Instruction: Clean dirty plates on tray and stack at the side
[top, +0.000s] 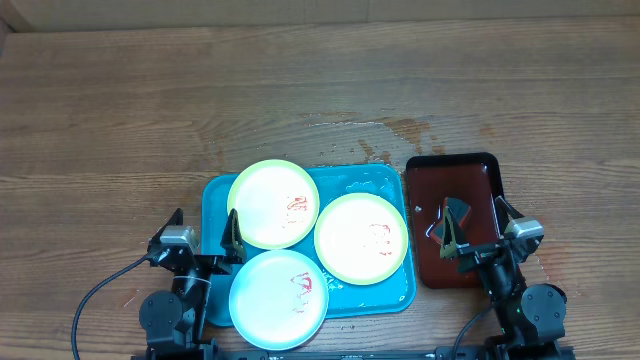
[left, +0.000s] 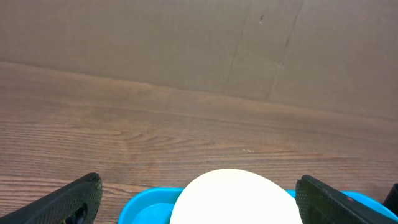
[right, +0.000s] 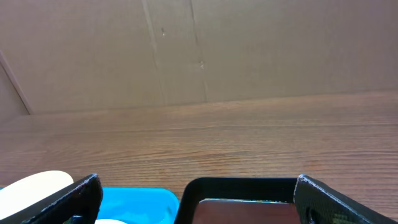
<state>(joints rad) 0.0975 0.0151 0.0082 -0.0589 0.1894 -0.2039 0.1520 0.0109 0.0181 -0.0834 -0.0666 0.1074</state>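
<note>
Nothing gripped: all three dirty plates (top: 273, 203) lie smears-up on the turquoise tray (top: 362, 181), crowded rim to rim. I'd take the pale-rimmed plate (top: 279, 298) nearest the arms by a free edge, come in low and level, and lift it clear before wiping so it doesn't drag its neighbours. Left pincer (top: 205, 228) straddles the tray's left edge, jaws wide apart and empty, aimed out across the surface (top: 120, 110); right pincer (top: 482, 225) is likewise spread and empty, over the near end of the red-brown tray (top: 455, 180).
</note>
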